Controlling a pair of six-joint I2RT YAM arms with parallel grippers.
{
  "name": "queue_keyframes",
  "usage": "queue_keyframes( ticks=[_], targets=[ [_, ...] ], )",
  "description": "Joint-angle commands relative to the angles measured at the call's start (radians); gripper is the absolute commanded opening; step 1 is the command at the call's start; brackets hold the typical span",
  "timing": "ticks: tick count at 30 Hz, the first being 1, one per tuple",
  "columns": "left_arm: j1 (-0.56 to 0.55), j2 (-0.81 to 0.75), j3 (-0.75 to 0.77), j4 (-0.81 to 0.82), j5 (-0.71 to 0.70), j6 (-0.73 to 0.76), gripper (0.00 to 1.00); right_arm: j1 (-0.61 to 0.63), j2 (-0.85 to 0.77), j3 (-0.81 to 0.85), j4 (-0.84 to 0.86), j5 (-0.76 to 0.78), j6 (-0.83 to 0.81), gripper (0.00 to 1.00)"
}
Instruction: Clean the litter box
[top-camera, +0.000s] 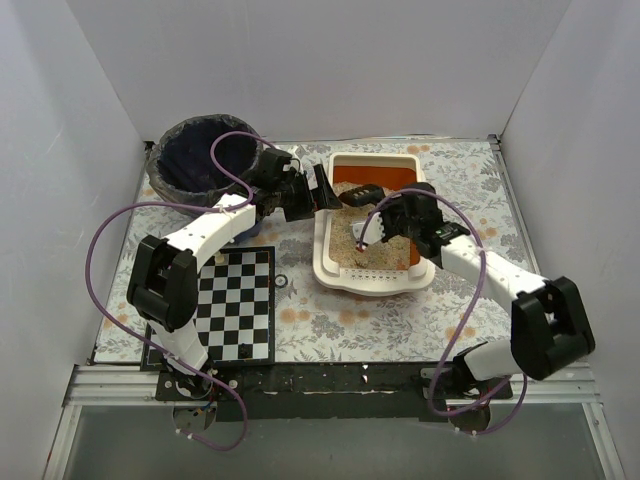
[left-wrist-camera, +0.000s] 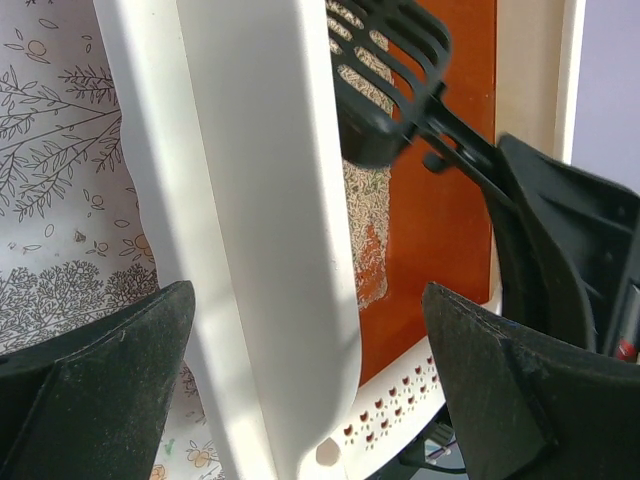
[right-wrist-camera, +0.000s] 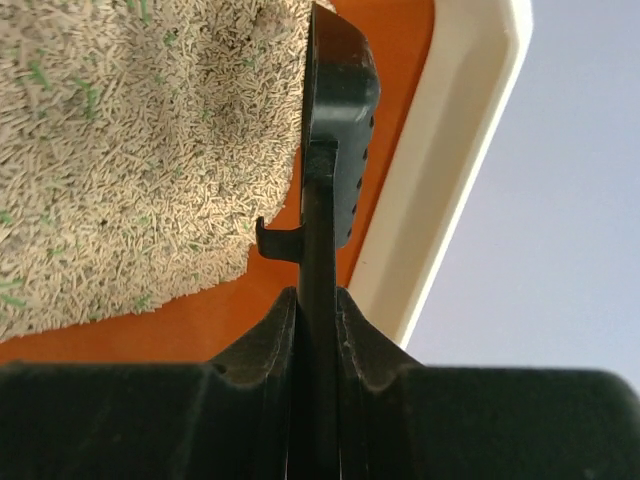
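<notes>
Gripping the thin black handle of a slotted scoop (right-wrist-camera: 340, 100), the right gripper (right-wrist-camera: 318, 330) has its jaws pressed tight against both sides of the handle. The grip sits low on the handle, probably so the scoop head reaches well ahead of the fingers. The head hangs near the left wall of the litter box (top-camera: 372, 283), over the beige litter (right-wrist-camera: 130, 150), which lies heaped toward the near end. That looks like a start for a raking pass through the granules.

The left gripper (top-camera: 318, 190) is spread wide and holds nothing. Its two fingers straddle the box's left wall, one outside over the flowered table cover (top-camera: 460, 290) and one inside over the floor. It is likely placed to clamp the rim and steady the tray against the scoop's push.

The box rests toward the far middle of the table. A dark-bagged blue bin (top-camera: 165, 180) stands at the far left, near enough to take what is scooped. A checkered mat (top-camera: 235, 305) lies at the near left.
</notes>
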Motion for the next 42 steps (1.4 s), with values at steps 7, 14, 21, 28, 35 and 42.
queue_keyframes(
  ticks=[7,14,21,28,35,42],
  targets=[
    [-0.002,0.020,0.043,-0.019,-0.083,0.011,0.95,0.040,0.255,0.178,0.177,0.206,0.169,0.01],
    [-0.002,0.043,0.055,-0.034,-0.089,0.012,0.93,0.097,0.203,0.112,-0.042,0.176,0.029,0.01],
    [-0.002,0.018,0.034,-0.033,-0.104,0.015,0.93,0.100,0.054,0.095,-0.265,0.250,-0.005,0.01],
    [-0.002,0.003,0.023,-0.030,-0.100,0.022,0.93,0.100,-0.130,0.015,-0.161,0.036,-0.034,0.01],
    [-0.002,-0.003,0.017,-0.022,-0.072,0.037,0.93,0.100,-0.120,0.026,-0.244,-0.158,-0.180,0.01],
    [-0.002,-0.015,0.014,-0.030,-0.077,0.029,0.94,0.100,-0.061,0.158,-0.380,-0.094,-0.099,0.01]
  ],
)
